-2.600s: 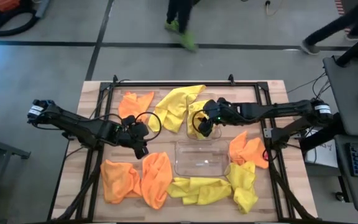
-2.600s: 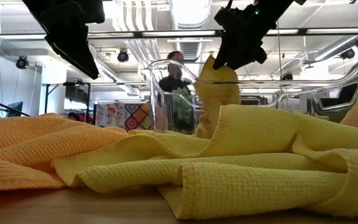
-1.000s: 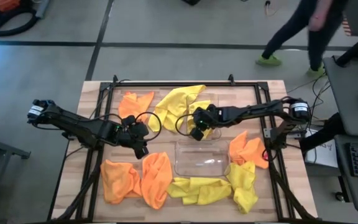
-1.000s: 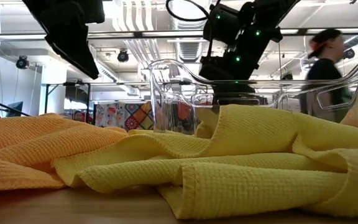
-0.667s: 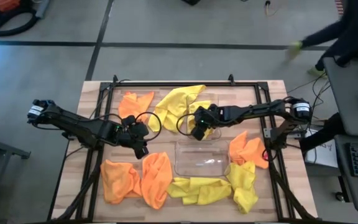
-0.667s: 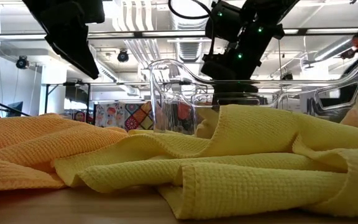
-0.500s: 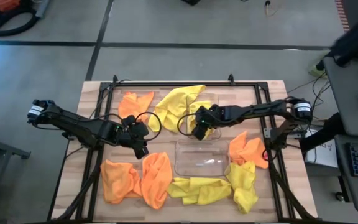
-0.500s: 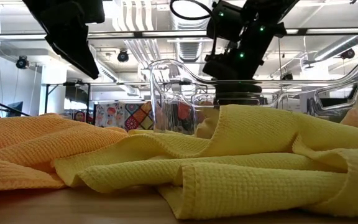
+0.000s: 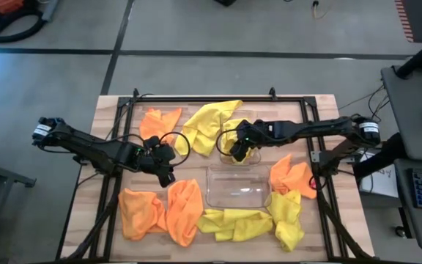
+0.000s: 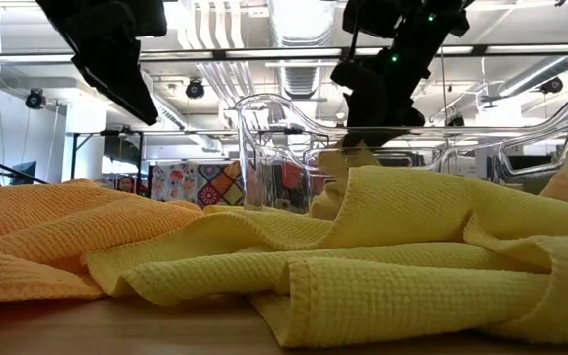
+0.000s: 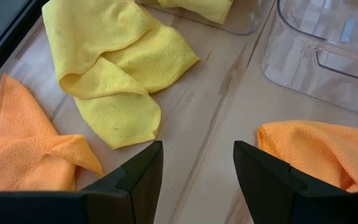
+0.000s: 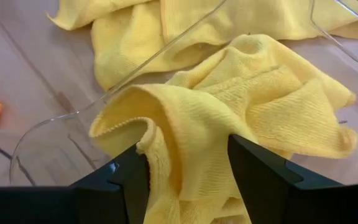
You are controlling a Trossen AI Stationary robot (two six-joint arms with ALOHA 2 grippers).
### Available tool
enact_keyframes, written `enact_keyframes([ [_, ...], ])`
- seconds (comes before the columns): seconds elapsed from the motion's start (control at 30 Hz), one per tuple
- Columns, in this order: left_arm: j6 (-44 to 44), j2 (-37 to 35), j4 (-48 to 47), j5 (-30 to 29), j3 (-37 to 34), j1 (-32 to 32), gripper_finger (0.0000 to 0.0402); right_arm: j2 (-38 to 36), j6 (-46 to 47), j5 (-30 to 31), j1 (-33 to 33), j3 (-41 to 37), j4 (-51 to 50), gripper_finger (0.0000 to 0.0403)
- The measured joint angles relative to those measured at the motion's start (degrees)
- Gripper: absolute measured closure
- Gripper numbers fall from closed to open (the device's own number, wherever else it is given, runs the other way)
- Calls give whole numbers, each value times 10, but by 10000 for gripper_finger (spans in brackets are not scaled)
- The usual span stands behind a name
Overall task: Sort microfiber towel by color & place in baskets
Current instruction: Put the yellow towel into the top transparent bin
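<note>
**Over the far basket, fingers parted**

Above the far basket [image 9: 251, 123] hangs the right gripper [image 9: 238, 153], fingers spread, gripping nothing; a yellow towel [image 12: 253, 118] lies bunched inside. Mid-tabletop [image 9: 299, 110], the left gripper [image 9: 168, 176] waits open, empty.

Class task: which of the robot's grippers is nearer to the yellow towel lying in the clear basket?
The right. The right gripper hangs directly above the yellow towel in the far basket, jaws open. The left gripper waits apart over bare table, beside the empty basket.
</note>
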Motion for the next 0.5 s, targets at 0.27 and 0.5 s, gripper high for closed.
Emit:
enact_keyframes([
  [0.27,0,0,1,3,0,0,222,-9,39,-4,1,2,-41,204],
  [0.5,0,0,-1,19,0,0,222,-12,47,-4,6,23,-112,202],
])
